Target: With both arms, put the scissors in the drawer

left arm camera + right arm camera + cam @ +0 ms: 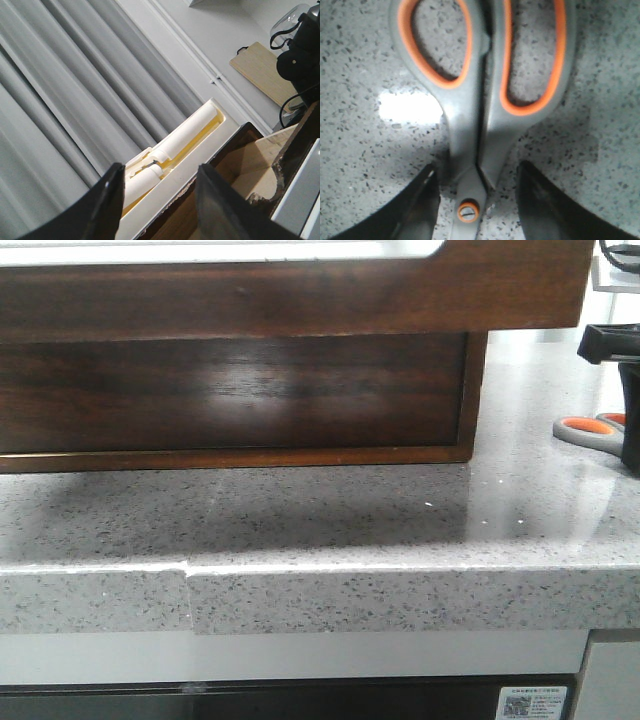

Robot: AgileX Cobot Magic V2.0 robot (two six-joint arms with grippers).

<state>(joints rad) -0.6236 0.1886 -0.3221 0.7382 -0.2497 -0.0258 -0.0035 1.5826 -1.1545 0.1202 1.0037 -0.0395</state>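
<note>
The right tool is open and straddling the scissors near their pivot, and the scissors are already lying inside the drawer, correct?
Not quite. The right tool is open astride the scissors near the pivot, but they lie on the speckled grey countertop, not in the drawer; the right wrist view shows it.

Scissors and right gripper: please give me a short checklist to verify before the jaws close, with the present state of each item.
1. The small scissors with grey plastic handles and orange-lined loops lie flat on the speckled grey stone countertop: ok.
2. Right gripper straddles the neck near the orange pivot screw, jaws open: ok.
3. Blades closed: cannot tell, they are out of view.
4. The dark brown glossy wooden drawer open enough to receive the scissors: cannot tell.
5. Left gripper gripping the drawer: not ok, jaws open, holding nothing.
</note>
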